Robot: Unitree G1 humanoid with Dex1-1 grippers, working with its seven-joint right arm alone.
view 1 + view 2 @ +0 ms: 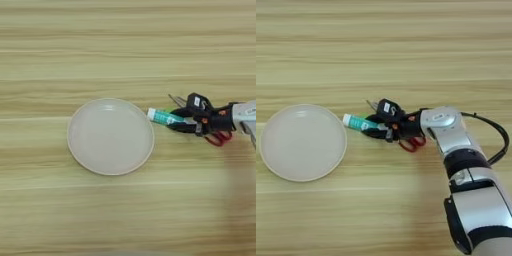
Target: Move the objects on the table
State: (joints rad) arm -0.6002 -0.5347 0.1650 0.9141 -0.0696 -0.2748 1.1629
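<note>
A wide light-wood desk [125, 45] with horizontal grain stripes fills both views. A round beige plate [110, 136] lies on it, left of centre, and nothing is on the plate. Just to the right of the plate lies a teal-and-white glue stick [165, 117], its white end pointing toward the plate's rim and stopping just short of it, its other end running in between the black fingers of the tool [375, 128]. The tool reaches in from the right on a silver forearm [448, 127], with a black cable [496, 131] looping out beside the arm. One black finger lies along the near side of the glue stick and another part sits on its far side, so the tool looks closed on the stick, which lies low over the desk; whether it rests on the wood or is lifted cannot be told. Behind the tool a thin pointed grey tip [176, 100] sticks out toward the upper left. A red loop-shaped part [219, 139] shows just below the tool's wrist.
</note>
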